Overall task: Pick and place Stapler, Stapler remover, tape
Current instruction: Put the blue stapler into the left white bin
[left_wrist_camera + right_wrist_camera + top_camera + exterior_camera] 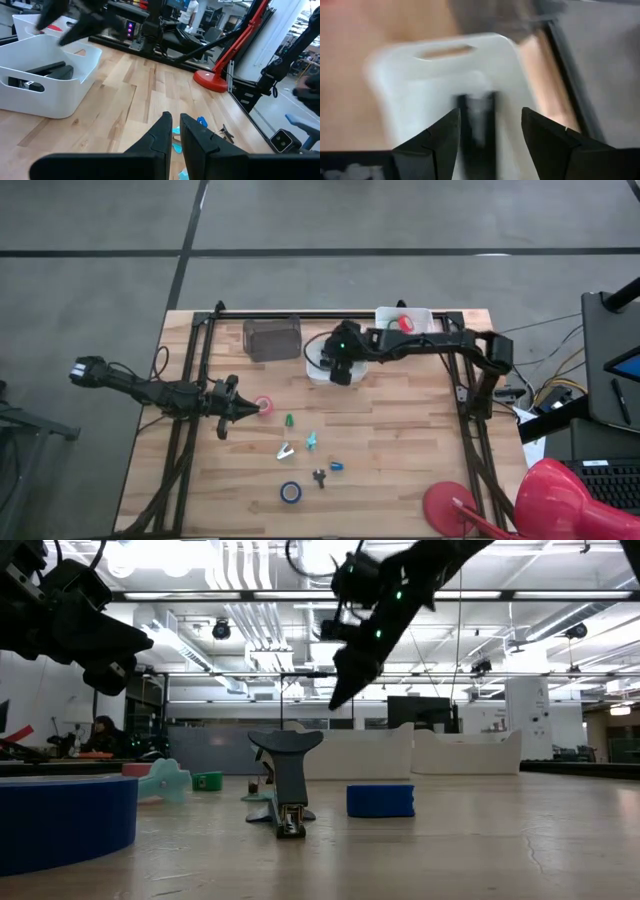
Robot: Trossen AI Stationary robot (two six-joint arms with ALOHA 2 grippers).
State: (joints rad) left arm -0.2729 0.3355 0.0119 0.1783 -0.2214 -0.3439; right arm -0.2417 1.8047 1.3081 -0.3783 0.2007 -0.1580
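Right gripper [490, 132]: jaws half open, holding nothing, poised directly above the stapler [477, 130], which lies inside the white bin [400, 95]. Left gripper [172, 137]: jaws nearly closed, nothing visibly between them; it sits well away from the white bin, tips well above the table near the pink tape [264, 404]. Blue tape [290, 492] lies farthest from the bin, a small green piece [289, 421] between. Risk, judged: the narrowed left jaws could nudge or roll the pink ring away rather than straddle it
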